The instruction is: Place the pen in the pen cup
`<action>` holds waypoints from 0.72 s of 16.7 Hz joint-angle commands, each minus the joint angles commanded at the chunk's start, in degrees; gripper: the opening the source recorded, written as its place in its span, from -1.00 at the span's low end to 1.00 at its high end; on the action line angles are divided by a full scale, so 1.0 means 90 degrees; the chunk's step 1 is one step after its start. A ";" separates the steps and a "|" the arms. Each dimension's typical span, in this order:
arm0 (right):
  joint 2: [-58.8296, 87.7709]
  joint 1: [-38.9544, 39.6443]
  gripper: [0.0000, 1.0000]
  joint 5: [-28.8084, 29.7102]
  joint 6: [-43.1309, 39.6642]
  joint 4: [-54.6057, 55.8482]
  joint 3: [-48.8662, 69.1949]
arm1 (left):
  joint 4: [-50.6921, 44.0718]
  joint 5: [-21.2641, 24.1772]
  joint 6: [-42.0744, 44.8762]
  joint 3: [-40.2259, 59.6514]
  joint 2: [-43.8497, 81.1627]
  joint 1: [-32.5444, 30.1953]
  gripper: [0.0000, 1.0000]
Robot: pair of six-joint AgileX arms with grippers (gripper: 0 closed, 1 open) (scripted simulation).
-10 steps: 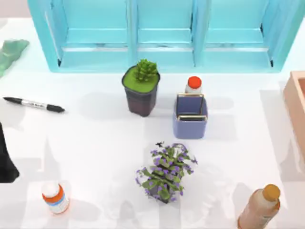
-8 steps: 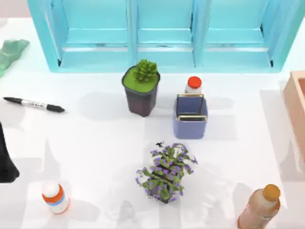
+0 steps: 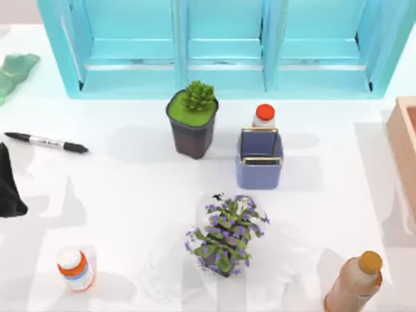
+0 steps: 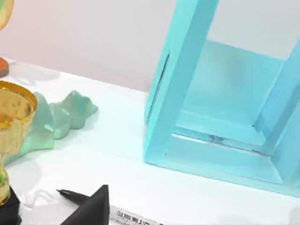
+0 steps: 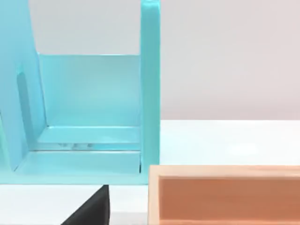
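The pen (image 3: 45, 142) is a thin black marker with a pale label band. It lies flat on the white table at the far left. In the left wrist view the pen (image 4: 133, 217) lies just beyond a dark part of my left gripper (image 4: 91, 211). My left gripper (image 3: 8, 185) is at the table's left edge, just in front of the pen and apart from it. The pen cup (image 3: 259, 160), a periwinkle-blue square box with gold inner rims, stands upright right of centre. A dark part of my right gripper (image 5: 91, 208) shows beside a wooden box.
A teal shelf (image 3: 221, 45) spans the back. A succulent pot (image 3: 192, 123) and a white bottle with a red cap (image 3: 263, 116) stand by the cup. A purple plant (image 3: 224, 234) is in front. Bottles (image 3: 75, 268) (image 3: 354, 283) flank the front, a wooden box (image 3: 406, 143) the right. A gold trophy (image 4: 11, 122) stands near the pen.
My left gripper has moved away from the table's front edge and toward the pen. The pen, the cup and everything else stay where they were.
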 joint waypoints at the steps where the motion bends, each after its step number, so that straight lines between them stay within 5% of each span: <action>1: 0.0000 0.0000 1.00 0.0000 0.0000 0.0000 0.0000 | 0.0112 0.0074 -0.0294 0.0093 0.0412 0.0028 1.00; 12: 0.0000 0.0000 1.00 0.0000 0.0000 0.0000 0.0000 | 0.1309 0.0837 -0.3156 0.1083 0.4159 0.0364 1.00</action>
